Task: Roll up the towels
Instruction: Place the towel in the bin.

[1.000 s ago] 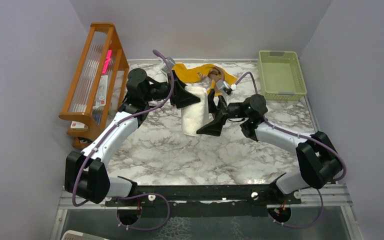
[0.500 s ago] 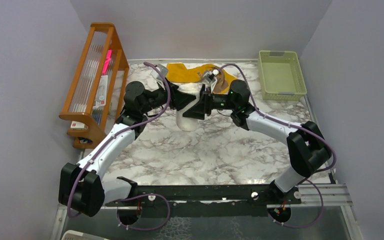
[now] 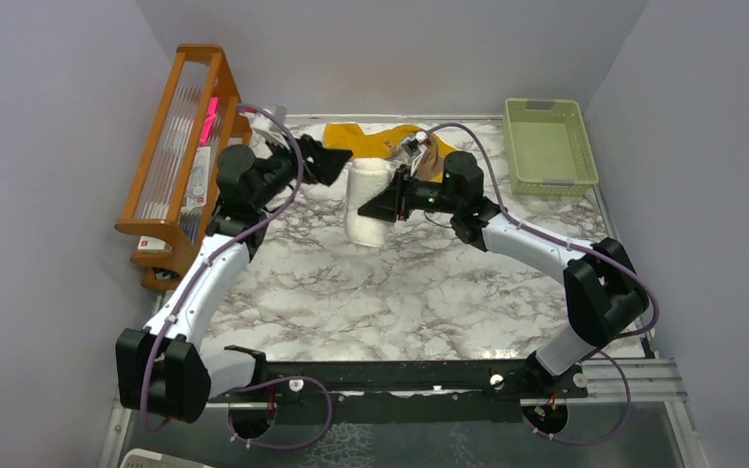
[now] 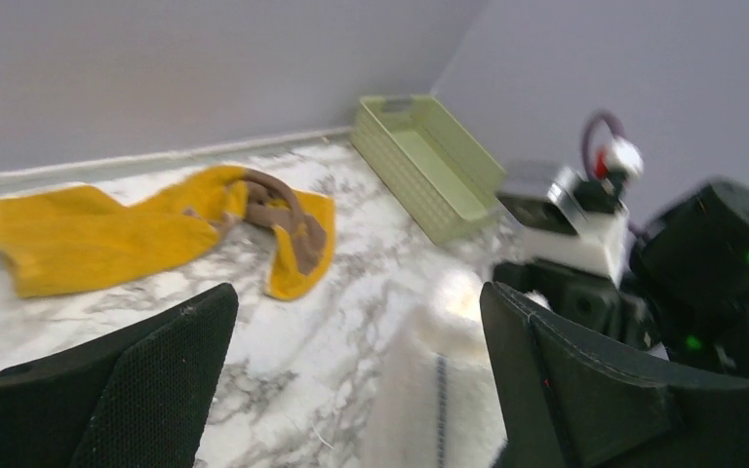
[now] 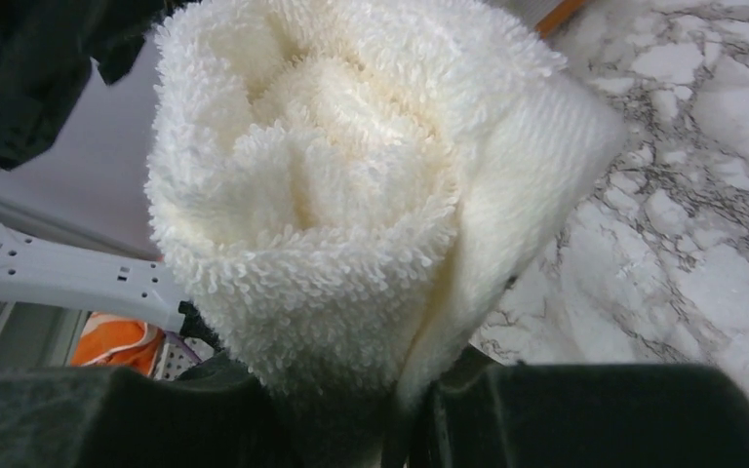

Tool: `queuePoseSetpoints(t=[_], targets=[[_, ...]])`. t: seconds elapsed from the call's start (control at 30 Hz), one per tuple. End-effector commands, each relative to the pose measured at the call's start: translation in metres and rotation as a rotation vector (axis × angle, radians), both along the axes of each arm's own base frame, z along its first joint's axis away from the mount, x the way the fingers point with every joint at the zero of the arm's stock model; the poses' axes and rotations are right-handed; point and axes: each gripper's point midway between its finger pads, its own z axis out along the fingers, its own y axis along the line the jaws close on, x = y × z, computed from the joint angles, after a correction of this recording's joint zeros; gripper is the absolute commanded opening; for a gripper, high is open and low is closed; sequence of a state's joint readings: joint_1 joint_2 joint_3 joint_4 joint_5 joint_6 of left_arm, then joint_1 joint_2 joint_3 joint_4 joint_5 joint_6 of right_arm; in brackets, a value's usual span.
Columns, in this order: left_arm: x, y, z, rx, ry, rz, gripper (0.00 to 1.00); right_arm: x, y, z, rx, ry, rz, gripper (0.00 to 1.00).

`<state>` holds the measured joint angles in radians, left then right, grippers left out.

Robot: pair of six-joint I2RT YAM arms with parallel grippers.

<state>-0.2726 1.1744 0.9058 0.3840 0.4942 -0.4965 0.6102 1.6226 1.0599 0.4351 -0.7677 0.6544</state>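
The rolled cream-white towel (image 5: 351, 195) is clamped in the right gripper's (image 3: 382, 202) jaws, and its gripped end is hidden. Whether it touches the marble surface (image 3: 429, 283) cannot be told. The left gripper's (image 4: 358, 297) jaws are spread wide beside it. Farther back, the brown towel (image 4: 283, 210) is draped over the mustard towel (image 4: 88, 234).

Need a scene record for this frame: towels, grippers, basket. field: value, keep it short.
left gripper: open, empty, not touching any towel
right gripper: shut on cream towel
cream towel: rolled
yellow towel: unrolled, lying near the far wall
brown towel: crumpled on top of yellow towel
basket: pale green, empty, far right corner
progress: one of three rolled
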Motion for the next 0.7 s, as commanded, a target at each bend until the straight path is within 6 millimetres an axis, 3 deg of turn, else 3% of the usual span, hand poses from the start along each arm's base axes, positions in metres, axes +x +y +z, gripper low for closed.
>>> queuePoseSetpoints(t=[0.0,0.1,0.17,0.4,0.53,0.67], targets=[[0.039,0.057,0.041,-0.074,0.062,0.205,0.99,0.035,-0.037,0.022,0.004,-0.048,-0.222,0.16],[0.049,0.088,0.053,-0.083,0.099,0.264,0.99,0.075,-0.087,0.031,0.031,-0.017,-0.419,0.16],[0.053,0.094,0.051,-0.070,0.127,0.268,0.99,0.105,-0.128,0.036,0.050,0.026,-0.573,0.14],[0.048,0.080,0.018,-0.083,0.275,0.153,0.99,0.195,-0.277,0.026,0.221,0.270,-0.990,0.11],[0.043,0.080,-0.001,-0.066,0.329,0.152,0.99,0.240,-0.337,0.017,0.261,0.326,-1.150,0.12],[0.040,0.080,-0.015,-0.052,0.378,0.148,0.99,0.275,-0.386,-0.004,0.345,0.412,-1.260,0.16]])
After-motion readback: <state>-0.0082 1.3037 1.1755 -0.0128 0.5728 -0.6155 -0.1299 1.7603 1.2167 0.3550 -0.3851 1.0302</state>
